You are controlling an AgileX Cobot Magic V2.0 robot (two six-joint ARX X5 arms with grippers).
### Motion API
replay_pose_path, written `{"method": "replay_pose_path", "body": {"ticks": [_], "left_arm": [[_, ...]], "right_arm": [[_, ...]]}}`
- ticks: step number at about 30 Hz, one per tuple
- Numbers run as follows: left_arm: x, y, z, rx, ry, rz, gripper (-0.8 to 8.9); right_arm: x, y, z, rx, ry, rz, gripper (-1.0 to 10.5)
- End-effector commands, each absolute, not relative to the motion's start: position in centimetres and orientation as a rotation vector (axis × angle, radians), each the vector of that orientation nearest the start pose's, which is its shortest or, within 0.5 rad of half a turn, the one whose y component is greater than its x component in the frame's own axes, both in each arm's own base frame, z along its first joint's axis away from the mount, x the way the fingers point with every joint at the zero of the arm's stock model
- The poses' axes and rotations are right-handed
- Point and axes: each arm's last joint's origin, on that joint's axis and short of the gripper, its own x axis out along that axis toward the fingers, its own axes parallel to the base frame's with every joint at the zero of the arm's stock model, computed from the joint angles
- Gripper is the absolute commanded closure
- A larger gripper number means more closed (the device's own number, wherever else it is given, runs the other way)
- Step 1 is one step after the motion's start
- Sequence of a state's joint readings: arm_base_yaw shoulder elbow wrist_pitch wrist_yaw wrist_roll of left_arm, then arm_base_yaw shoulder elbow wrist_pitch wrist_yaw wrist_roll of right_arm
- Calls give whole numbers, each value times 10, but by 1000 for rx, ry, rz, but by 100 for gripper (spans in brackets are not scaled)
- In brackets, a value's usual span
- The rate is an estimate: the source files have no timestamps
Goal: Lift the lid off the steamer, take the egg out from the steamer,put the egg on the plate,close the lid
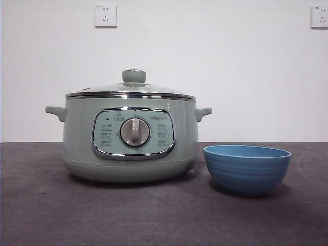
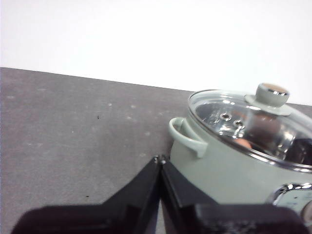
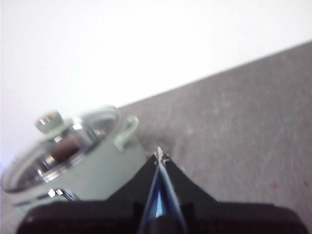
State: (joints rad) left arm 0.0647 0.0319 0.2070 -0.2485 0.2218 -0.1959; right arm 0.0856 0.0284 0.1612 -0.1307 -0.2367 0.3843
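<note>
Left hand (image 2: 160,160) is being kept fully closed, jaws pressed tip to tip, nothing gripped. It is being held above the worktop (image 1: 51,205), clear of the steamer (image 1: 130,138), with the tips well short of the steamer's near side handle (image 2: 185,136), not touching it.

Right hand (image 3: 160,157) is likewise being kept closed on nothing, tips meeting. It is being held off the steamer's other side, well short of that side's handle (image 3: 126,130), no contact. The right wrist picture is blurred.

Neither hand is being shown in the front view.

The lid (image 1: 130,88) is being carried seated on the steamer, knob (image 1: 134,76) upright. Through the glass, the egg (image 2: 245,144) is being shown inside, brownish, only partly visible.

The plate (image 1: 247,168) is being left on the worktop just beside the steamer, apart from it, well away from both hands.
</note>
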Motion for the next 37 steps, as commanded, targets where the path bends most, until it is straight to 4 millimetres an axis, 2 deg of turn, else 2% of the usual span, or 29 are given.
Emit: {"method": "replay_pose_path", "body": {"ticks": [1,10,18,26,31,37], "left_arm": [[80,-2,219,-220,93,-180,820],[76,-6,268,-190,184,-315,820],[77,-10,314,-160,247,-466,820],[78,-12,347,-114,328,-565,821],[78,-14,361,-115,356,-629,821],[77,-15,365,-119,375,-647,821]], "right_arm": [[84,15,220,393,44,347,958],[88,20,275,262,226,485,958],[107,23,321,64,442,569,957],[121,29,362,30,577,707,957],[123,34,376,15,640,803,958],[120,43,377,-9,666,890,957]]}}
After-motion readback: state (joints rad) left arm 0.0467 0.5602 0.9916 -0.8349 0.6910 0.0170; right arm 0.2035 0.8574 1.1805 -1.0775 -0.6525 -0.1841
